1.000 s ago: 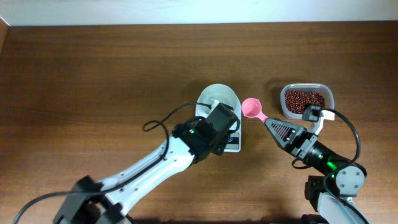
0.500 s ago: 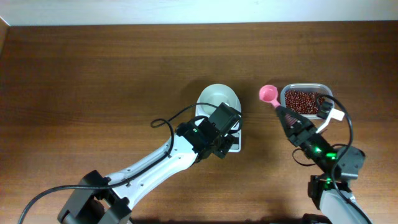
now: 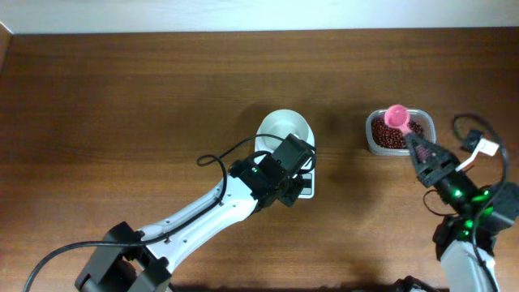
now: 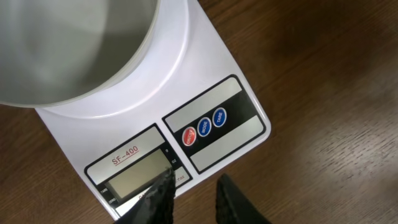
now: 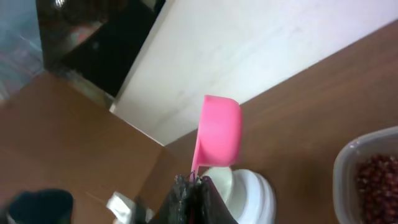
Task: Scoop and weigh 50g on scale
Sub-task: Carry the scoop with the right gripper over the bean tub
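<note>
The white scale [image 3: 302, 185] stands mid-table with its round white bowl [image 3: 285, 128] on top. In the left wrist view its grey display [image 4: 134, 178] and its blue and red buttons [image 4: 203, 127] show. My left gripper [image 3: 297, 173] [image 4: 194, 177] hovers at the scale's front edge, open a little, with nothing between its fingers. My right gripper [image 3: 413, 142] [image 5: 194, 182] is shut on the handle of a pink scoop [image 3: 396, 115] [image 5: 220, 132], which hangs over the clear tub [image 3: 373, 139] of red-brown beans [image 3: 388, 136] [image 5: 376, 179].
Dark wooden table [image 3: 122, 105] all around. A black cable [image 3: 217, 156] loops off the left arm beside the scale. A white bracket holds the camera on the right arm. A pale wall [image 5: 261, 50] runs along the table's far edge.
My right arm has swung the pink scoop rightward, from beside the scale to over the bean tub. The left gripper's jaws have parted slightly; that arm has barely moved.
</note>
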Robot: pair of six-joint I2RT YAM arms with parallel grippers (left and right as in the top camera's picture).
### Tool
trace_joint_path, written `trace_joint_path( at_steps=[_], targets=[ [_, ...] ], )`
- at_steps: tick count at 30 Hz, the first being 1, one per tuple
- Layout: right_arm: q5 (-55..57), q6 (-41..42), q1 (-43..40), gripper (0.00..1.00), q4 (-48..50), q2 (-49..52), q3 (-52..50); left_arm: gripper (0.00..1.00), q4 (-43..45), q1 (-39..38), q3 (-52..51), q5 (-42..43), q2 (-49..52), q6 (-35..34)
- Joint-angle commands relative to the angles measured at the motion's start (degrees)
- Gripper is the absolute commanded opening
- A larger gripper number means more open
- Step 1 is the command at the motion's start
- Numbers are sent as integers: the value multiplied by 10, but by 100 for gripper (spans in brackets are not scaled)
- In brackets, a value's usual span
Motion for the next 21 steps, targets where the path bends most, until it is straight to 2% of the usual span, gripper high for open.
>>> trace_joint_path(
  at_steps=[1,3,4,7,10,11,13,14,19,21],
  targets=[
    [10,131,-2,4,-6,-4,52,31,12,-2,8,5,2,5],
    [37,83,-2,4,-30,-4,78,36,18,-2,8,5,2,5],
    [86,14,-2,4,-61,-4,96,37,21,-2,8,5,2,5],
    [197,-117,6,4,-111,-4,143,39,21,-2,8,5,2,5],
    [255,-185,14,4,-179,-3,207,43,21,-2,8,5,2,5],
    [278,-232,14,4,-250,-3,240,45,21,-2,8,5,2,5],
    [337,-323,13,4,-395,-4,294,56,21,-2,8,5,2,5],
    [386,-358,14,4,-499,-4,336,58,21,-2,8,5,2,5],
    [536,-375,14,4,-815,-33,439,64,21,-2,8,4,2,5],
    [568,-375,14,4,-898,-53,456,65,21,-2,8,4,2,5]
  ],
)
